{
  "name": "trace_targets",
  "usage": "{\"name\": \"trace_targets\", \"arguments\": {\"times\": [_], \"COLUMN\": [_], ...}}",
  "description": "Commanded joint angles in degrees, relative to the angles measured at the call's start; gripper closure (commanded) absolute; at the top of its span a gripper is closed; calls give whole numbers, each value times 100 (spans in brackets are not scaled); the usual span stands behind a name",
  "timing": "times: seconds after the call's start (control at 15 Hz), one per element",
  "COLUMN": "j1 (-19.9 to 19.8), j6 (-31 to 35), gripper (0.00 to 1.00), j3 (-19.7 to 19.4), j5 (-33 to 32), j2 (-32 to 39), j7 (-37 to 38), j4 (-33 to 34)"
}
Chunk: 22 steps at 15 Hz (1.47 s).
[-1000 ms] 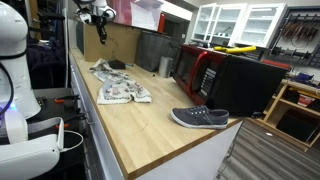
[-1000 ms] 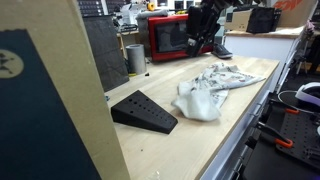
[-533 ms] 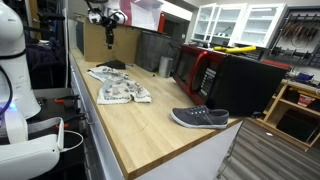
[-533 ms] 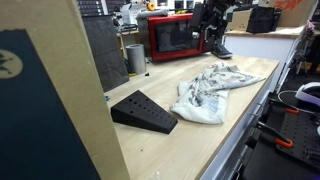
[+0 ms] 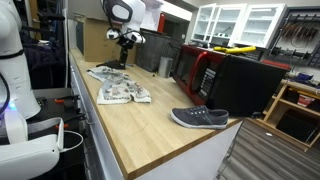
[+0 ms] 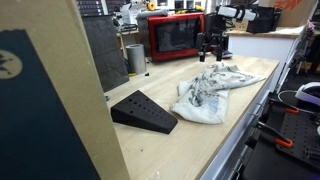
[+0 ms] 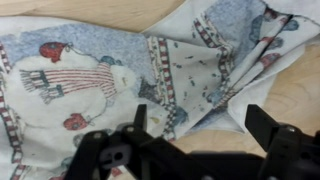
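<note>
- A crumpled printed cloth (image 5: 118, 88), patterned with snowmen in the wrist view (image 7: 110, 70), lies in a loose heap on the wooden bench (image 5: 150, 135), with nothing gripping it.
- The end effector (image 5: 125, 58) hangs just above the cloth, clear of the fabric, its fingers spread wide and holding nothing. The wrist view shows both dark fingers (image 7: 262, 128) apart with cloth and bare wood between them.
- The cloth lies straight below the end effector, and in the wrist view most of the fabric spreads to the left of the fingers. A folded corner and a strip of bare bench lie under the right-hand finger.
- In both exterior views the heap's long axis runs roughly along the length of the bench (image 6: 190, 145). The end effector (image 6: 211, 56) stands over the end of the cloth (image 6: 212, 92) nearer the microwave.
- The cloth's outer side lies near the bench's front edge, though how close is hard to tell.
- A red microwave (image 6: 175, 35) and a metal cup (image 6: 135, 58) stand along the back, apart from the cloth.
- A black wedge (image 6: 143, 110) sits near one end of the cloth, and a grey shoe (image 5: 200, 118) lies well beyond the other end, with open wood between them.
</note>
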Motion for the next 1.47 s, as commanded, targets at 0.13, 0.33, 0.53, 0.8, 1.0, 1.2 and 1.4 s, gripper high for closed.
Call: {"name": "trace_targets", "arguments": {"times": [0.13,0.33,0.53,0.8,1.0,1.2,1.4], "j1": [-243,-390,-586,-780,-807,-788,-761], "j6": [1130,1864,2119,2115,2232,2397,2474], "gripper": [0,0,0,0,0,27,47], "j3": [-68,-180,-337,-496,-524,-558,-668], "j5": [-597,-873,-1412,-1989,-2326,-2869,-3420], "j2": [365,421,491,658,895,1136,1368], "j7": [56,90,287,683,1072,1646,2243], "j4": [-381,-799,-1093,-1176,-1179,-1121,-1013]}}
